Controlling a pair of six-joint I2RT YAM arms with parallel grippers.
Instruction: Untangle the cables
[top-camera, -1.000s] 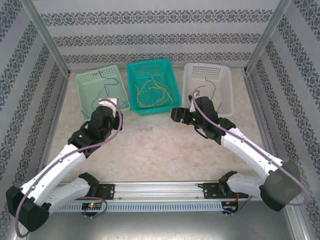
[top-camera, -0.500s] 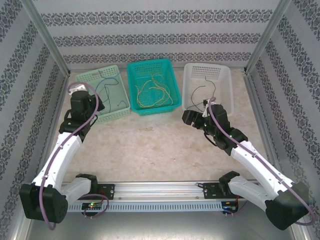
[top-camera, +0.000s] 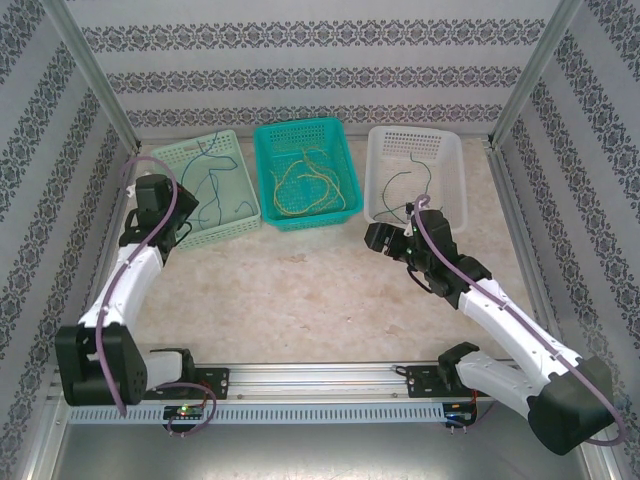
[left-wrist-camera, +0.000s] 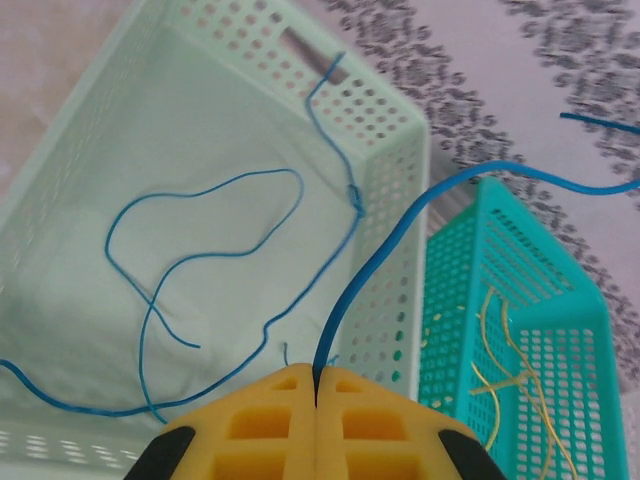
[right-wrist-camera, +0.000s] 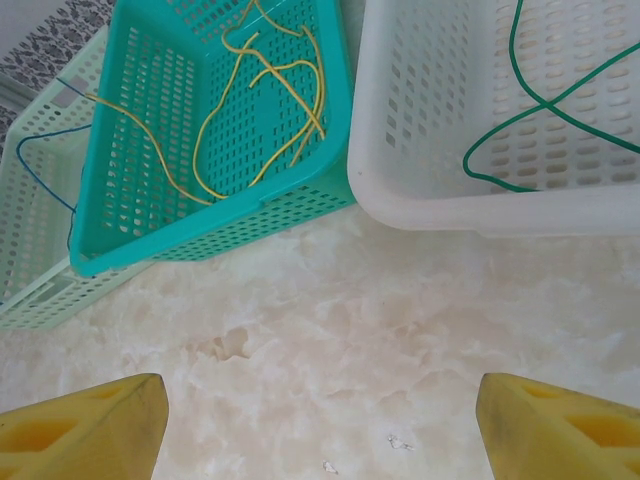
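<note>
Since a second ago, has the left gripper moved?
Yes: left gripper swung leftward along the pale green basket, from its near right corner to its left side.

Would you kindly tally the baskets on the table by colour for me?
Light green basket: 1
Teal basket: 1
White basket: 1
Total: 3
</note>
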